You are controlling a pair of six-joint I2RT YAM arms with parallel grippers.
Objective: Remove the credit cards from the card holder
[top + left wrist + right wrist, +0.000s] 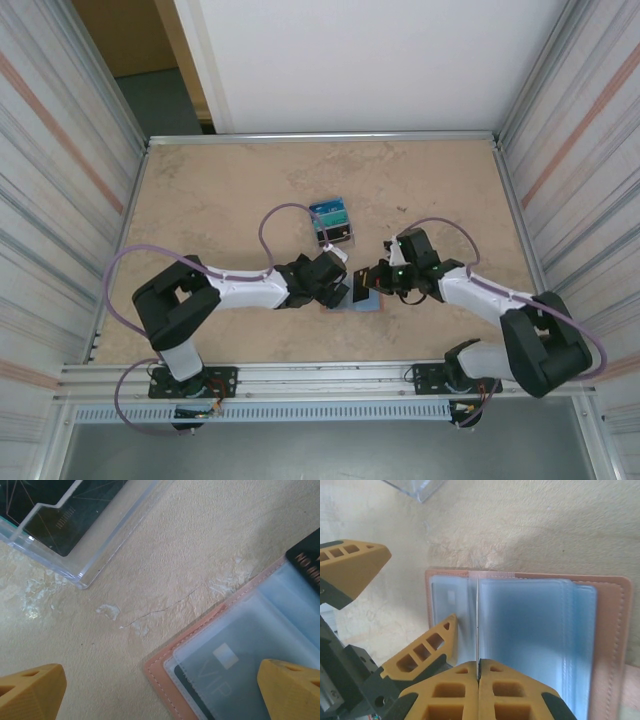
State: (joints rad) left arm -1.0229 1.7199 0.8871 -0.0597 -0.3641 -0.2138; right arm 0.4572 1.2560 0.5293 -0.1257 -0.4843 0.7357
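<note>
Right gripper (478, 666) has its two fingers pressed flat together on a thin black card (477, 610) that stands on edge from the fold of the card holder (530, 620). It is seen edge-on. The holder lies open and flat on the table (220, 190), near the arms' edge, between the two wrists. From above it is partly covered by them, with the lower part of both pages showing.

Left gripper (160, 692) is spread wide. Its left fingertip is over bare table and its right fingertip (290, 690) is over the holder's left page, but contact cannot be judged. Under that cloudy sleeve lies a credit card (215, 675), with faint letters reading "VIP" and its edges blurred. The black card (307, 560) is cut off at the frame's right edge, its gold lettering only partly legible.

Farther out stands a clear plastic stand (100, 555), apart from the holder, with a dark card (45, 510) inside.
</note>
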